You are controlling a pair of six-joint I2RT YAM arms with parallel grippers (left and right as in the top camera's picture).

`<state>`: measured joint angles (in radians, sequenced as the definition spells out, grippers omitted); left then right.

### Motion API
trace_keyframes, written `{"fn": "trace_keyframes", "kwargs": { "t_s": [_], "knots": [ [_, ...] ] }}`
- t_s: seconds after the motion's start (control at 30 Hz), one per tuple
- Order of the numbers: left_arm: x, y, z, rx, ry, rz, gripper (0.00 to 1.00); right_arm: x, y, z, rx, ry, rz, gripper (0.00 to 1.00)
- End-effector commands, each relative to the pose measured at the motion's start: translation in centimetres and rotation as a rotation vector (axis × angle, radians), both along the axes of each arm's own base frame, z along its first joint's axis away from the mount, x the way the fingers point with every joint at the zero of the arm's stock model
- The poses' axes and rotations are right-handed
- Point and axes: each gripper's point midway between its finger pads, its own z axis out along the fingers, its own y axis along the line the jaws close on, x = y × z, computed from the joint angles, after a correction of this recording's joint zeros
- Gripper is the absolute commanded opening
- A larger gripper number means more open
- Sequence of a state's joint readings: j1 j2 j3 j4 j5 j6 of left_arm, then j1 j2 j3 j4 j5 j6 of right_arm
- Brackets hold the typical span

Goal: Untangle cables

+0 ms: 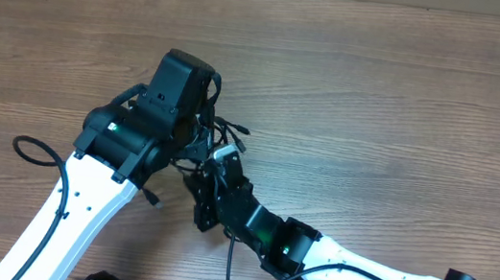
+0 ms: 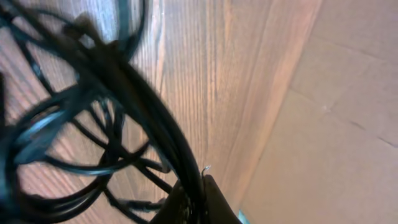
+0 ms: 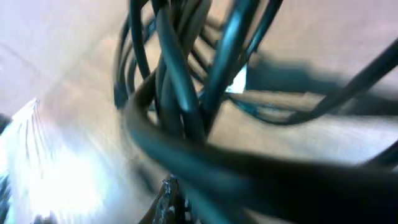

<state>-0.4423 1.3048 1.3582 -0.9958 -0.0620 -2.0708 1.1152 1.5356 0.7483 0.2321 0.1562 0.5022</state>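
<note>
Our left fingers (image 2: 210, 204) are pressed together on one strand of the cables (image 1: 228, 133), a knotted bundle at the middle of the bench (image 1: 411, 94). Our right fingers (image 3: 166, 200) are closed too, it seems on another strand. If we pull apart too hard, the knot can tighten, or a strand can slip out.

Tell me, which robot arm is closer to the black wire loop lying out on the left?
Left. The left arm passes right beside the wire loop; the right arm comes in from the other side, beyond the cables.
</note>
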Motion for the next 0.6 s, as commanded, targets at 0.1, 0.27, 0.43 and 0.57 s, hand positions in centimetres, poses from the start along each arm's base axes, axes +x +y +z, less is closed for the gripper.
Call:
{"fn": "trace_keyframes", "kwargs": {
  "t_s": [0.1, 0.27, 0.43, 0.57],
  "knots": [
    [2.0, 1.0, 1.9, 0.017, -0.104, 0.071, 0.04, -4.9, -0.9, -3.2, -0.116, 0.197, 0.152, 0.04],
    [2.6, 1.8, 2.3, 0.052, -0.14, 0.11, 0.05, -6.0, -3.3, -4.4, -0.219, 0.254, 0.143, 0.04],
    [3.3, 2.7, 2.8, 0.079, -0.179, 0.151, 0.05, -6.9, -5.6, -5.4, -0.311, 0.301, 0.133, 0.04],
    [3.7, 3.9, 2.9, 0.088, -0.182, 0.188, 0.05, -7.6, -7.0, -6.0, -0.368, 0.333, 0.129, 0.04]
  ]
}}
